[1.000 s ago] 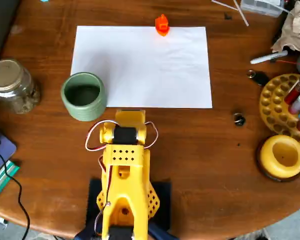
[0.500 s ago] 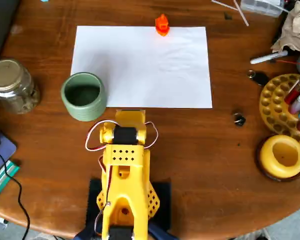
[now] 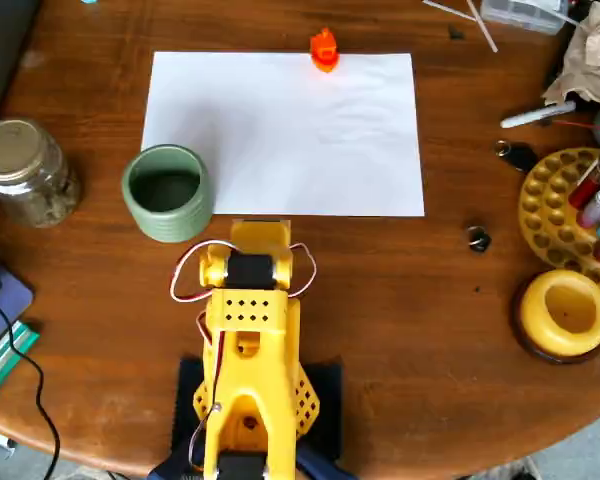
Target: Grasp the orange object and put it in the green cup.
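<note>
Wooden table (image 3: 400, 290): upright orange object (image 3: 324, 50).

In the overhead view, the yellow 3D-printed plastic robot arm (image 3: 250, 340) rises from the bottom edge of the picture, centred slightly left of the middle. Its lower segment is broad and pierced with small round holes, and it sits over a black base clamp. Thin red and white wires loop out on both sides near the upper joint, where a black servo motor sits between yellow brackets. The arm appears folded back on itself, its top end pointing up the picture. The two-finger gripper is tucked beneath the upper joint, so its jaws cannot be made out.
</note>
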Motion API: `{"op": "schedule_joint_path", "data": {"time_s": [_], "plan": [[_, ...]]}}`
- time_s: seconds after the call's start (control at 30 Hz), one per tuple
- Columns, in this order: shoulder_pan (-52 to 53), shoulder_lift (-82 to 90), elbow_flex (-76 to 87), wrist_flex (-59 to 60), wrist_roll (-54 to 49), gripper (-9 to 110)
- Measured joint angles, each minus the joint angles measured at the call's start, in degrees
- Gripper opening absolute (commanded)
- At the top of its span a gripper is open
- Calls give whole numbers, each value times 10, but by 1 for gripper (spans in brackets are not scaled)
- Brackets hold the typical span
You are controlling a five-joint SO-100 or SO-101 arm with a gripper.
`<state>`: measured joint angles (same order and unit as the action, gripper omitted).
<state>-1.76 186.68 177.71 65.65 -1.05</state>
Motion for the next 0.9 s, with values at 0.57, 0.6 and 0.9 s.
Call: {"op": "schedule_joint_path", "data": {"time_s": [0.57,0.6,0.9], "plan": [[13,0,0,0,-25,0],[13,0,0,0,-25,0],[33,-2,0,-89,82,0]]}}
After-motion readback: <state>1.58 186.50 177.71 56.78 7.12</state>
